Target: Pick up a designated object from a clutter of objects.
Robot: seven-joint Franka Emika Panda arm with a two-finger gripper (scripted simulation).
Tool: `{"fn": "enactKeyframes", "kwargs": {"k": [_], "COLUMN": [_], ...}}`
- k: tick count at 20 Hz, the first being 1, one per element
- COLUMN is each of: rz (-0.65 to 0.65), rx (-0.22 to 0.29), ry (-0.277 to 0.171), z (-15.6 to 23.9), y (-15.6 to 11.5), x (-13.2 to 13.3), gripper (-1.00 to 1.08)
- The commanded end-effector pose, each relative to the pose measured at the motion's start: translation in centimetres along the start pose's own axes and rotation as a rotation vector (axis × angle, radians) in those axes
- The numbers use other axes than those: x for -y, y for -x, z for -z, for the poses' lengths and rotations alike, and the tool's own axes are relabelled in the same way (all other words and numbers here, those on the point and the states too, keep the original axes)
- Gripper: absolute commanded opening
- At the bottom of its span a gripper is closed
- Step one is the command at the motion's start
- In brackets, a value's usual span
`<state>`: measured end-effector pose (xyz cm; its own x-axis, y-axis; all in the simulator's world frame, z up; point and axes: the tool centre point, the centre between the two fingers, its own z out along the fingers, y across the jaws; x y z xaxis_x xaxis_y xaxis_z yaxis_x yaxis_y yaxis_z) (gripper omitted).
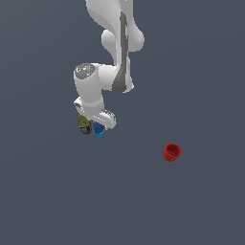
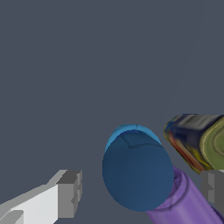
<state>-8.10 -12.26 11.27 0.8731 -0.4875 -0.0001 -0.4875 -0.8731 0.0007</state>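
Over the clutter
My end effector (image 2: 139,190) is spread around the dark blue cup (image 2: 138,173), the purple cup (image 2: 188,203) just beside it.

Grey floor (image 1: 48,201) — red cup (image 1: 172,152), clustered cups (image 1: 99,130), can (image 1: 84,123)

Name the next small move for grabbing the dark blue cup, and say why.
Probably lower the tool a little and then close. In the wrist view the dark blue cup sits between the open fingers, with the purple cup touching it by the other finger and the labelled can nearby, so go gently.
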Motion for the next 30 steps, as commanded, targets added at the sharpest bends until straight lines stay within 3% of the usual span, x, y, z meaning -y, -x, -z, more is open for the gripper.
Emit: {"fn": "enactKeyframes", "kwargs": {"k": [1, 8, 9, 22, 30], "rz": [-0.001, -0.002, -0.002, -0.001, -0.002], "rx": [0.000, 0.000, 0.000, -0.001, -0.001], "ry": [0.000, 0.000, 0.000, -0.001, 0.000], "z": [-1.1, -2.3, -2.3, -2.1, 0.1], "y": [0.0, 0.0, 0.0, -0.1, -1.6], "x": [0.0, 0.0, 0.0, 0.0, 0.2], "gripper": [1.00, 1.00, -1.00, -1.00, -1.00]}}
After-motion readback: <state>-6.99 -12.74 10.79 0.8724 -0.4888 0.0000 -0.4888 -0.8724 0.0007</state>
